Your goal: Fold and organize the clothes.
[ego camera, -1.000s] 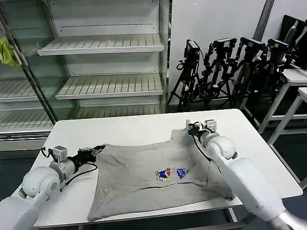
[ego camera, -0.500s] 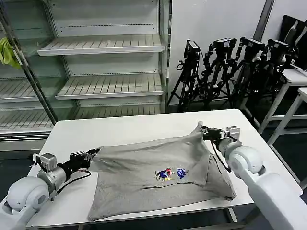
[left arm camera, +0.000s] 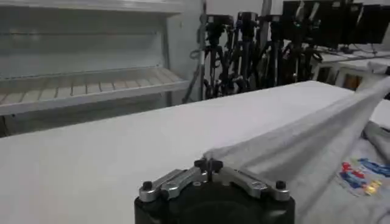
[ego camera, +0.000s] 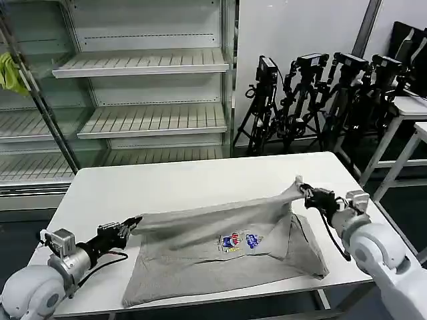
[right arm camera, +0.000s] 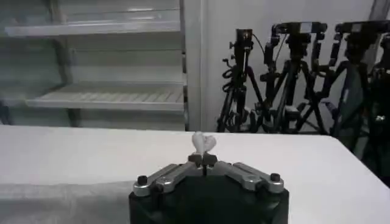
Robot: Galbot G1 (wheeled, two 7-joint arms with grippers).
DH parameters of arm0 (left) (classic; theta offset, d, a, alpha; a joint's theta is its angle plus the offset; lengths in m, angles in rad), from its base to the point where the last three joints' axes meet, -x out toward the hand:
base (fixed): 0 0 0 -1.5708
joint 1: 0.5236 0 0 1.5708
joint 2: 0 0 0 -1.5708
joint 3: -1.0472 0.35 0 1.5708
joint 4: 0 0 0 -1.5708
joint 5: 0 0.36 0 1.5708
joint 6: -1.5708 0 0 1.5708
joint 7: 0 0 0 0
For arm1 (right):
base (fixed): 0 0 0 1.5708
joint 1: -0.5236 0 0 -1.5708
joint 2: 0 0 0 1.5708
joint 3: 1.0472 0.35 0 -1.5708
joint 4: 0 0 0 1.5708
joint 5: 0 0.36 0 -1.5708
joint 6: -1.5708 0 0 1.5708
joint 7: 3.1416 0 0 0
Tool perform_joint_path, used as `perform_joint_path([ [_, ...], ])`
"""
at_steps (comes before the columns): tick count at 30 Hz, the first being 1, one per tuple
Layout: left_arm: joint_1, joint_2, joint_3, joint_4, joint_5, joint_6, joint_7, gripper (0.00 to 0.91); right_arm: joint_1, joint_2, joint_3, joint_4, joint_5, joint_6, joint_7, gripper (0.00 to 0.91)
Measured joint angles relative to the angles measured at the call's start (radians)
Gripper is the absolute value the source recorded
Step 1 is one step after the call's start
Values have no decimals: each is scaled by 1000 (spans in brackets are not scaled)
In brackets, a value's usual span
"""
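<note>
The light grey T-shirt [ego camera: 220,250] with a small multicoloured chest print lies on the white table [ego camera: 180,183], its far edge lifted and stretched taut between both grippers. My left gripper [ego camera: 132,222] is shut on the shirt's left corner, raised over the table's left side. My right gripper [ego camera: 303,190] is shut on the right corner, raised above the table's right part. In the left wrist view the gripper [left arm camera: 208,164] pinches the grey cloth [left arm camera: 304,152], which runs off toward the print. A small tuft of shirt fabric [right arm camera: 203,143] sticks out of the right gripper [right arm camera: 203,161].
Empty metal shelves [ego camera: 143,63] stand behind the table. Several black camera tripods [ego camera: 313,100] crowd the back right. A yellow-green cloth [ego camera: 10,73] hangs at the far left. More tables [ego camera: 410,113] stand at the right edge.
Both grippers have pulled outward and toward the table's front, still holding the shirt. The lifted far edge is now drawn taut and its fold covers more of the shirt.
</note>
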Motion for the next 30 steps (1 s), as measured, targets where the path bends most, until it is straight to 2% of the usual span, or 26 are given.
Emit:
perform_joint_path([
  [21,150,6,-131,-120,-12,0,2,50,-103,20,11,23,-82,26,-18,0],
  [30,213,17,-159,-159,-4,1,2,50,-143,2,20,40,-106,30,-22,0],
])
